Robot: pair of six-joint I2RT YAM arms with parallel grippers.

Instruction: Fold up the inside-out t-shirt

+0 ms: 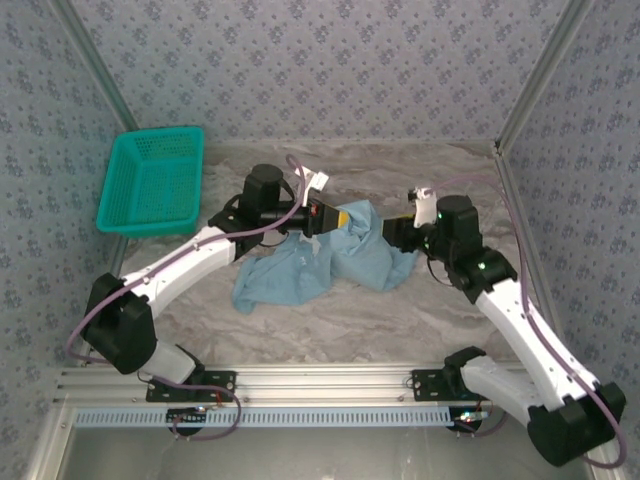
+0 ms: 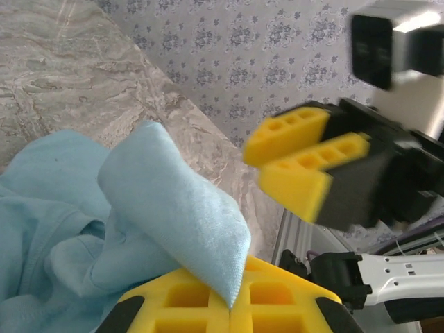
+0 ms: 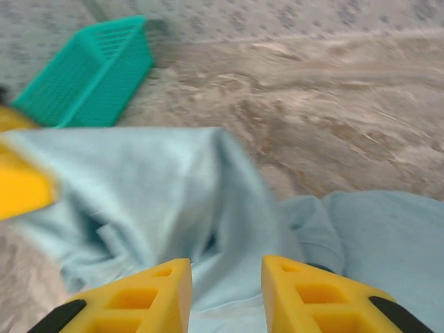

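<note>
Light blue cotton, the t-shirt [image 1: 320, 262] lay crumpled near the middle of the marbled worktop [image 1: 400, 315], between the two grippers and well apart from the teal basket [image 1: 150, 182] at the far left corner. The left gripper [image 2: 229, 306] was clamped on a fold of the t-shirt, its yellow fingers pressed together with the cloth's stitched edge pinched between them and a peak of fabric standing up from the grip. The right gripper [image 3: 225, 270] faced it from the t-shirt's right side, its fingers parted by a narrow gap with cloth lying past the tips; whether they touched it could not be told. Seen from the left wrist, the right gripper's tips hung near the raised peak, apart from it. The rest of the t-shirt spread in a loose heap toward the near left.
</note>
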